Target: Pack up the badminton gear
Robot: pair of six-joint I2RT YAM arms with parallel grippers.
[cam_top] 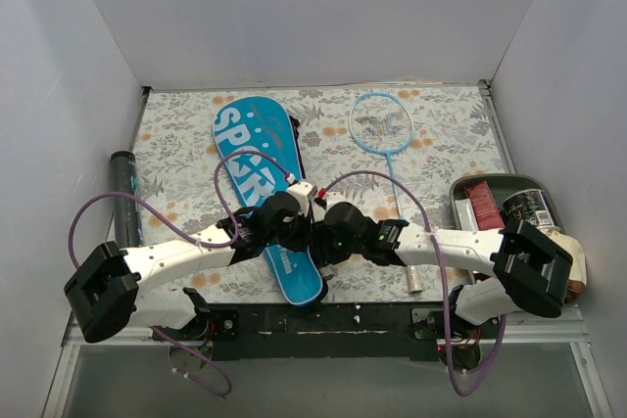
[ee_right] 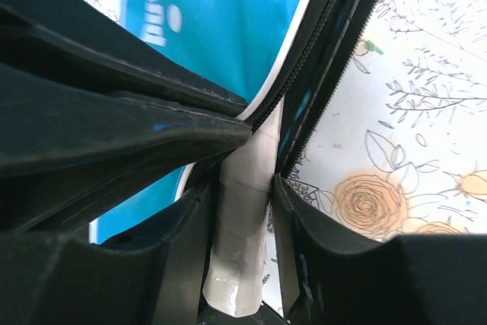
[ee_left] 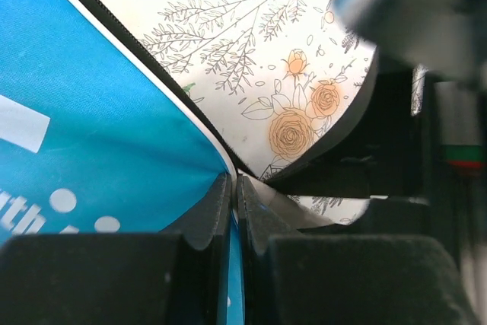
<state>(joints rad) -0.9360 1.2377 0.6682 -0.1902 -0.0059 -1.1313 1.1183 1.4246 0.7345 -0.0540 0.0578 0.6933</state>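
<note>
Top external: blue cover (cam_top: 260, 159) ran from 11 to 6 o'clock, spare racket (cam_top: 382, 129) lay at 1 o'clock. At 6, left gripper (ee_left: 234, 184) was clamped on the cover's lip, likely holding its mouth open; right gripper (ee_right: 242, 188) straddled a white handle (ee_right: 240, 264) poking out, grip unclear.

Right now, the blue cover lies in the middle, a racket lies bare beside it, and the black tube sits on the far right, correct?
Not quite. The black tube sits on the far left, as the top view shows. The rest holds: the blue cover lies in the middle and a racket lies bare beside it.
</note>
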